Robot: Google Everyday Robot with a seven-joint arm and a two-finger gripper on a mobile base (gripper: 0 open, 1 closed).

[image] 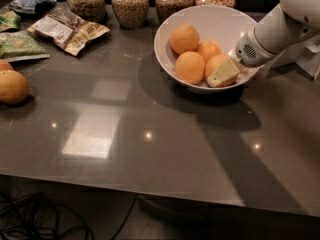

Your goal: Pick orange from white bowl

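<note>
The white bowl (170, 31) stands at the back right of the dark table and holds several oranges. The orange (214, 64) at the front right of the bowl is one of the larger ones and rests against the near wall. My gripper (220, 74) reaches into the bowl from the right on a white arm. Its pale yellow tip lies against the near side of this orange and hides part of it. The far side of the gripper is hidden behind the fruit. Two more large oranges (190, 67) and a smaller one (208, 49) lie beside it.
Several glass jars of grain (130, 4) line the back edge behind the bowl. Snack packets (67, 29) lie at the back left. A loose orange (12, 86) sits at the left edge, with another partly showing behind it. The table's front edge (150, 191) runs across the bottom.
</note>
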